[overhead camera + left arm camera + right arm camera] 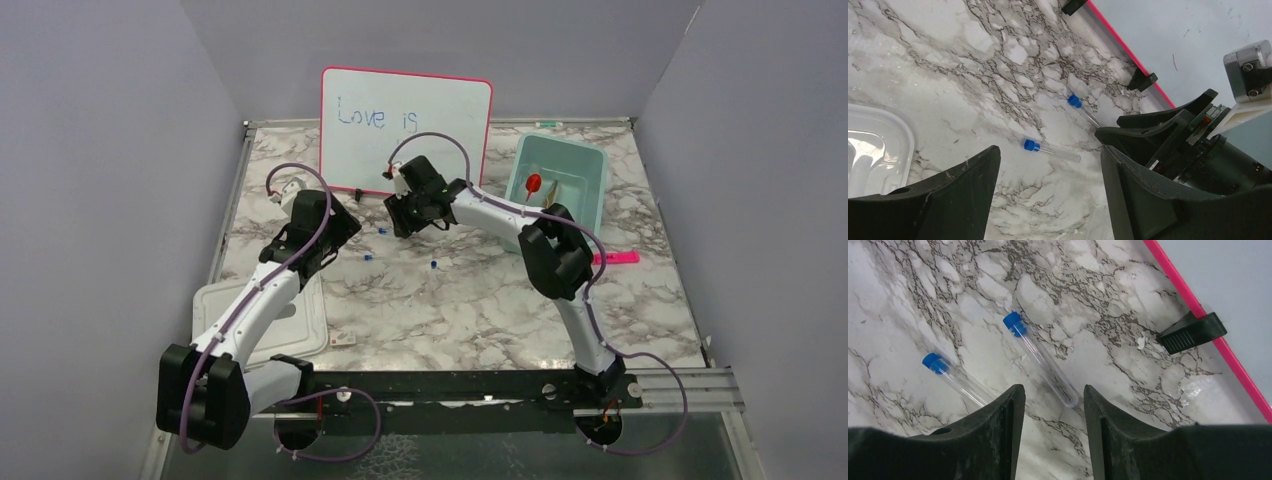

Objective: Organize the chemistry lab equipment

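Note:
Three blue-capped tubes lie on the marble table: one (383, 230) by the right gripper, one (367, 257) and one (436, 265). My left gripper (340, 240) is open and empty; in its wrist view a tube (1058, 152) lies just beyond its open jaws (1048, 156), and another (1083, 110) lies farther off. My right gripper (408, 222) is open and empty, low over the table; a tube (1040, 357) ends just ahead of its jaws (1053, 392), and a second tube (950, 374) runs under the left finger. A red tool (533, 183) and a brown-handled tool (555, 196) lie in the teal bin (590, 190).
The pink-framed whiteboard (405, 130) stands at the back, its black foot (1193, 332) close to the right gripper. A pink marker (615, 258) lies right of the right arm. A clear plastic tray (265, 320) sits at the front left, a small white item (343, 340) beside it.

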`<control>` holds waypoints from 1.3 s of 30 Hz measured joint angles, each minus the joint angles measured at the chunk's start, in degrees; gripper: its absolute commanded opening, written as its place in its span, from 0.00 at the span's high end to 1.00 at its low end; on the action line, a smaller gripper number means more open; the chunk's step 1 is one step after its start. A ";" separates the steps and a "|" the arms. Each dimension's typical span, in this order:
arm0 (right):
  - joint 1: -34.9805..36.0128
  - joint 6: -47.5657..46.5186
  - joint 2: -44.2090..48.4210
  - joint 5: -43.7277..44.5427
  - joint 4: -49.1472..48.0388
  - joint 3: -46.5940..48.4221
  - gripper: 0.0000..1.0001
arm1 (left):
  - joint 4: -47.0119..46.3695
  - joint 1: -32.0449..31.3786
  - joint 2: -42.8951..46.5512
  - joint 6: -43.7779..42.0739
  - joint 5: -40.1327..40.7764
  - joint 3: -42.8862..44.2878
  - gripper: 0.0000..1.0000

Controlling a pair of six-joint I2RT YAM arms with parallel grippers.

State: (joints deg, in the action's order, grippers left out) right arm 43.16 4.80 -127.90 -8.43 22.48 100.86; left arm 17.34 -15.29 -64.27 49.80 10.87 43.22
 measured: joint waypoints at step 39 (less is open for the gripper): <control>2.51 -10.60 26.95 2.49 -23.41 -26.01 0.87 | -3.17 5.16 -11.15 -1.29 -31.52 12.31 0.23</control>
State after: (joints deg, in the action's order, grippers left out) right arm 45.67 -5.80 -100.95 -5.93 -0.93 74.85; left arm 14.17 -10.13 -75.42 48.51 -20.64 55.53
